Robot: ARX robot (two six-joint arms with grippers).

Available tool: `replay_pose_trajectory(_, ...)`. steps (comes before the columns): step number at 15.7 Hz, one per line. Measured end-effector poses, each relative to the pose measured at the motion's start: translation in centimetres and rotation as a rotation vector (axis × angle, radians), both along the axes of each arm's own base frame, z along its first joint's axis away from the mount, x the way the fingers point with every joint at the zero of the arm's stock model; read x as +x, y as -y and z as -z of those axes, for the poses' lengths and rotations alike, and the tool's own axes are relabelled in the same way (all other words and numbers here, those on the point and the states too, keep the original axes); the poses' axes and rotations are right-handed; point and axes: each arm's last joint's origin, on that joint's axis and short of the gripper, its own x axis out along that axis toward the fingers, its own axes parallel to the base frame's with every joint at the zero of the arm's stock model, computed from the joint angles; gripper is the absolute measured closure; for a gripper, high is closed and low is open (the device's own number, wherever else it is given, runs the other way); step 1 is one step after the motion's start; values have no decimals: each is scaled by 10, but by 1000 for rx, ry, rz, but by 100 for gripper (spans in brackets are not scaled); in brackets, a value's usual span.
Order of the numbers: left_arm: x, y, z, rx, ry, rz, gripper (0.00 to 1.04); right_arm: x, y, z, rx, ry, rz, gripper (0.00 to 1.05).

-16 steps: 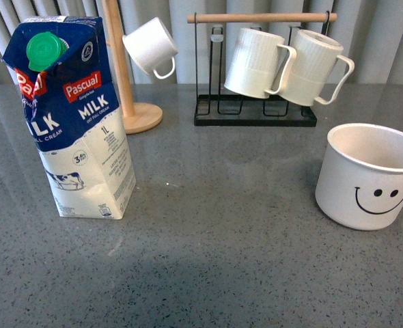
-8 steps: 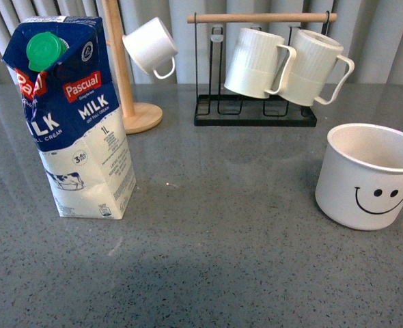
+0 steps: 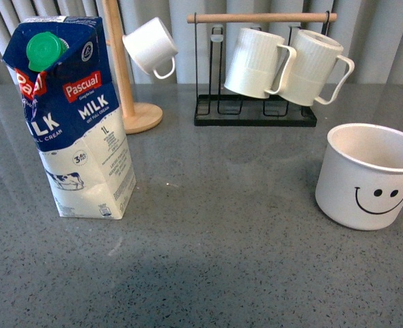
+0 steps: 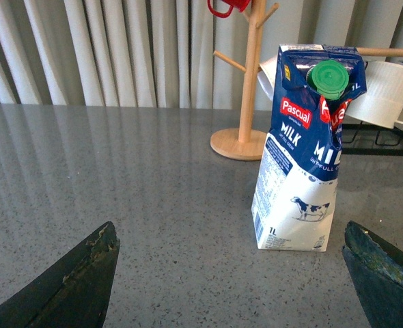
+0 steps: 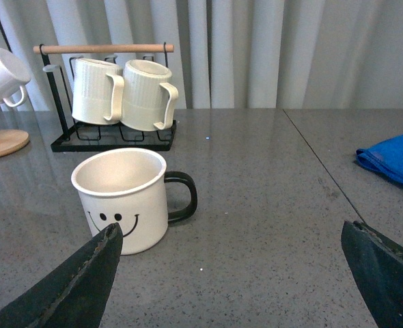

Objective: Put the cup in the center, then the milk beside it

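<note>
Grey speckled stone, that's the table [image 3: 215, 266] in the front view. The milk [image 3: 78, 130] stands upright out at nine o'clock from centre, green cap [image 3: 46, 49] up top, cow drawing low on its side. The cup [image 3: 369, 178] sits upright at three o'clock, smiley towards the camera, well apart from the carton. Up at twelve o'clock, a black wire rack [image 3: 256, 113] carries two ribbed mugs [image 3: 256, 61]. At eleven, a wooden mug tree [image 3: 123, 75] holds a small white cup [image 3: 150, 46].

Left gripper [image 4: 230, 229]: jaws spread wide, gripping nothing, with the milk standing ahead of it, untouched. Right gripper [image 5: 230, 229]: also spread wide and holding nothing. The cup is just ahead of it, close by one finger [image 5: 85, 280], with its black handle [image 5: 181, 198] showing. A blue cloth [image 5: 393, 160] lies further off on the table.
</note>
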Motion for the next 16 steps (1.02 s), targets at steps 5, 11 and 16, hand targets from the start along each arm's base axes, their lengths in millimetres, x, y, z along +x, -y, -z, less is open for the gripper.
replay_pose_trajectory(5,0,0,0,0,0,0,7,6,-8,-7,51,-46,8,7)
replay_pose_trajectory(11,0,0,0,0,0,0,7,83,-6,-106,21,117,-116,7)
replay_pose_trajectory(16,0,0,0,0,0,0,7,189,-4,-126,-12,-133,-258,7)
